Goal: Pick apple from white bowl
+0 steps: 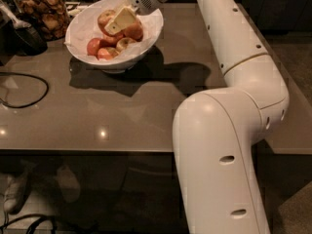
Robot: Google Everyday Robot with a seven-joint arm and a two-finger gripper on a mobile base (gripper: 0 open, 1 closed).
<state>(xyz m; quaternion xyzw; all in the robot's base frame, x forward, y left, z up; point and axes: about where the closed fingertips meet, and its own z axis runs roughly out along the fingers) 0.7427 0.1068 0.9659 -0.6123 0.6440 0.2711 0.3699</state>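
We are reaching our arm (pixel 229 43) across the table (pixel 146 111) from the right, and our gripper (pixel 120 20) is hanging inside the white bowl (pixel 80 29), lifting up off the pile of fruit. From this view its pale, flat pad is lying slantwise over the pile, and whether the gripper is spread, closed or pinching anything we cannot tell.

The apple (pixel 104 17) is showing at the back left of the pile, red-orange with a yellowish cast. It is right by the gripper, on its left, and part of it is hiding behind the pad. We cannot tell if the two are touching.

Other fruit is lying in the bowl. A red-orange apple (pixel 134 31) is showing just right of the pad. A small pale one (pixel 125 43) is lying below that. Two redder ones (pixel 93 47) are resting at the front left, pressing against the bowl's wall.

The bowl is standing on the far left part of the table, with its rim tilting. It is casting a dark shadow toward us and to the right. Behind it, to the left, a glass jar (pixel 41 9) of brown cookies is standing near the bowl. A dark object (pixel 24 35) is lying just in front of the jar. A black cable (pixel 29 94) is looping over the tabletop at the left edge, well apart from the bowl.
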